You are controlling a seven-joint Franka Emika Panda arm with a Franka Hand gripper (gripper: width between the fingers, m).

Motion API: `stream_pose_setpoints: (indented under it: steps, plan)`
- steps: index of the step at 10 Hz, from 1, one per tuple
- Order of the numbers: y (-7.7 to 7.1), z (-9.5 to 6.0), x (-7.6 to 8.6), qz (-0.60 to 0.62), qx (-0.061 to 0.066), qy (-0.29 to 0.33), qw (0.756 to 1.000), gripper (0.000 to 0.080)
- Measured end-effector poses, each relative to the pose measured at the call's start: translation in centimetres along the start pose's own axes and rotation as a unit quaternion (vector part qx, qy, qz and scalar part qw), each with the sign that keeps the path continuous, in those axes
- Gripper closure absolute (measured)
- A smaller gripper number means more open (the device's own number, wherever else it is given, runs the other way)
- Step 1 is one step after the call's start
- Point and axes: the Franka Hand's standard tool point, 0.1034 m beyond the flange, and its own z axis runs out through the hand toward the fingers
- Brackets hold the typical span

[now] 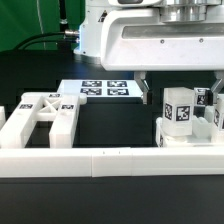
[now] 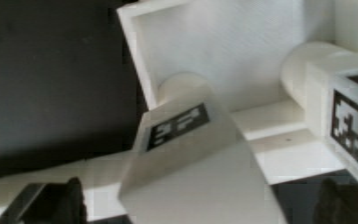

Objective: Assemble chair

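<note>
Chair frame (image 1: 40, 122) lies on the tabletop (image 1: 110, 125) at the exterior view's left; tagged legs (image 1: 180, 113) stand at its right, behind the rail (image 1: 110, 162) (marker board (image 1: 105, 88) farther back). Gripper (image 1: 180, 100) hangs above the legs, jaws wide apart, holding nothing.

From here I see my arm (image 1: 150, 40) as a glossy white, boxy shell with rounded edges, a grey metal collar (image 1: 188, 10) on top, and 2 slim dark fingers (image 1: 143, 92) of the pincer (image 1: 178, 95) below.
</note>
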Motion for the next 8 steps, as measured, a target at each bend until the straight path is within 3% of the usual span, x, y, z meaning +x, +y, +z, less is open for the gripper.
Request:
stream_pose_setpoints:
  steps: [5, 6, 7, 8]
  plan:
    - [0.02, 0.08, -0.04, -0.106, -0.003, -0.001, 0.994, 0.016]
    - [0.01, 0.1, -0.06, -0.105, -0.004, -0.001, 0.994, 0.0333]
    - [0.02, 0.11, -0.07, -0.105, -0.004, -0.001, 0.995, 0.0333]
    - [0.02, 0.13, -0.07, -0.105, -0.004, -0.001, 0.995, 0.0471]
